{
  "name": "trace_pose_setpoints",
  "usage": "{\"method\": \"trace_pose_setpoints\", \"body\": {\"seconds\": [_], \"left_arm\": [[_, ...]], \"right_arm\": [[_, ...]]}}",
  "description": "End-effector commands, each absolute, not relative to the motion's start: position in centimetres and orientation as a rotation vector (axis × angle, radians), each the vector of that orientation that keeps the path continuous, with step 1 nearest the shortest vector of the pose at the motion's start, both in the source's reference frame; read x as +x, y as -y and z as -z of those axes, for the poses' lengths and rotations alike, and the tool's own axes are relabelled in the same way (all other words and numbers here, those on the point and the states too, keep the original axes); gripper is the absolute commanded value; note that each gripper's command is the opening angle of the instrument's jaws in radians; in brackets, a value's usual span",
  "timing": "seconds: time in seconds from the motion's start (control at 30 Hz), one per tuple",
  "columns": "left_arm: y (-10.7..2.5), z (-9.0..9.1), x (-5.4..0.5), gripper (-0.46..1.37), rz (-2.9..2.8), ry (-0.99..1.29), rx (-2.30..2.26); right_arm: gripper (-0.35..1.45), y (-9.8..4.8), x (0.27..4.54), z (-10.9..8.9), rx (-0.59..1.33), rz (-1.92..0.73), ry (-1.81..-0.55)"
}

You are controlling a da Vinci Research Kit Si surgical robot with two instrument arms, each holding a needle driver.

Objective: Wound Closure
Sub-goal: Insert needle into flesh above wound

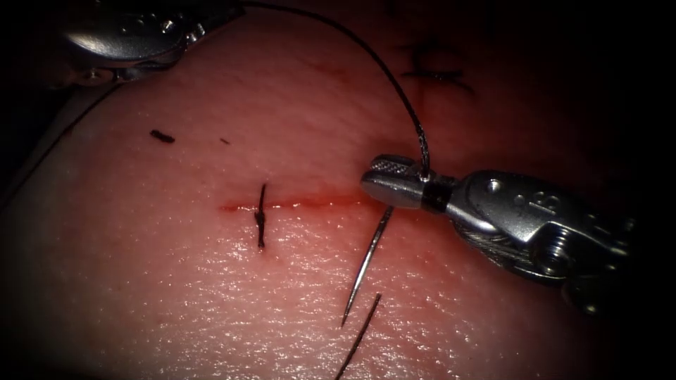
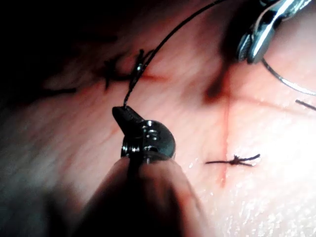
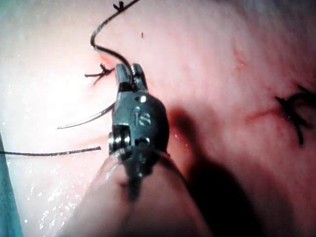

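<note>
Here, right end effector [image 1: 391, 184] grips needle [image 1: 366, 262], tip free.

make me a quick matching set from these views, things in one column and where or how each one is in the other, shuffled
Things:
1. curved steel needle
2. right arm's silver tool
3. left arm's silver tool
4. finished dark thread stitch

States:
A. tied across the red cut, to the left of the needle
B. jaws shut on the dark thread
C. held near its thread end, point free above the tissue
D. jaws shut on the needle

Pairs: 1-C, 2-D, 3-B, 4-A
</note>
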State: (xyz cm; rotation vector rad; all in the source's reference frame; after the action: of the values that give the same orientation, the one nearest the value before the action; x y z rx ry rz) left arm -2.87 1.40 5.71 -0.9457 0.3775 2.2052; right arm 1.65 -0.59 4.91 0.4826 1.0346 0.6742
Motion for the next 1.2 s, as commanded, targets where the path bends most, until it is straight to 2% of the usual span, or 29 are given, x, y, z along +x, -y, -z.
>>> {"method": "trace_pose_setpoints", "body": {"seconds": [0.03, 0.1, 0.17, 0.2, 0.43, 0.57, 0.73, 0.87, 0.97, 1.03, 1.1, 1.13, 1.2], "left_arm": [[-1.3, -5.7, -2.87, 0.44, -2.198, -0.333, -1.015], [-1.2, -5.7, -2.87, 0.93, -2.202, -0.325, -1.059], [-1.1, -5.7, -2.87, 1.31, -2.193, -0.273, -1.157], [-1.0, -5.6, -2.87, 1.35, -2.178, -0.25, -1.188], [-0.5, -5.4, -2.69, 1.36, -2.137, -0.117, -1.395], [-0.4, -5.2, -2.53, 1.36, -2.104, -0.192, -1.443], [-0.5, -5.0, -2.47, 1.35, -2.105, -0.424, -1.547], [-0.3, -4.9, -2.56, 1.35, -2.099, -0.428, -1.67], [-0.1, -4.8, -2.67, 1.19, -2.077, -0.392, -1.75], [0.0, -4.8, -2.73, 1.17, -2.078, -0.326, -1.78], [0.1, -4.8, -2.81, 1.03, -2.088, -0.2, -1.789], [0.2, -4.8, -2.84, 0.88, -2.085, -0.143, -1.79], [0.2, -4.9, -2.89, 0.79, -2.078, -0.096, -1.788]], "right_arm": [[-0.35, 0.6, 1.64, -4.9, 0.495, -0.654, -1.047], [-0.35, 0.6, 1.64, -4.9, 0.51, -0.642, -1.056], [-0.35, 0.5, 1.63, -4.9, 0.535, -0.637, -1.065], [-0.35, 0.5, 1.63, -4.9, 0.541, -0.639, -1.066], [-0.35, 0.5, 1.53, -5.0, 0.55, -0.661, -1.054], [-0.35, 0.4, 1.4, -5.1, 0.558, -0.693, -1.044], [-0.35, 0.4, 1.26, -5.3, 0.557, -0.719, -1.014], [-0.35, 0.4, 1.19, -5.4, 0.552, -0.728, -1.009], [-0.35, 0.4, 1.17, -5.4, 0.552, -0.731, -1.004], [-0.35, 0.4, 1.18, -5.3, 0.553, -0.736, -1.012], [-0.35, 0.3, 1.19, -5.3, 0.554, -0.748, -1.029], [-0.35, 0.3, 1.2, -5.2, 0.557, -0.761, -1.041], [-0.35, 0.3, 1.21, -5.2, 0.55, -0.752, -1.052]]}}
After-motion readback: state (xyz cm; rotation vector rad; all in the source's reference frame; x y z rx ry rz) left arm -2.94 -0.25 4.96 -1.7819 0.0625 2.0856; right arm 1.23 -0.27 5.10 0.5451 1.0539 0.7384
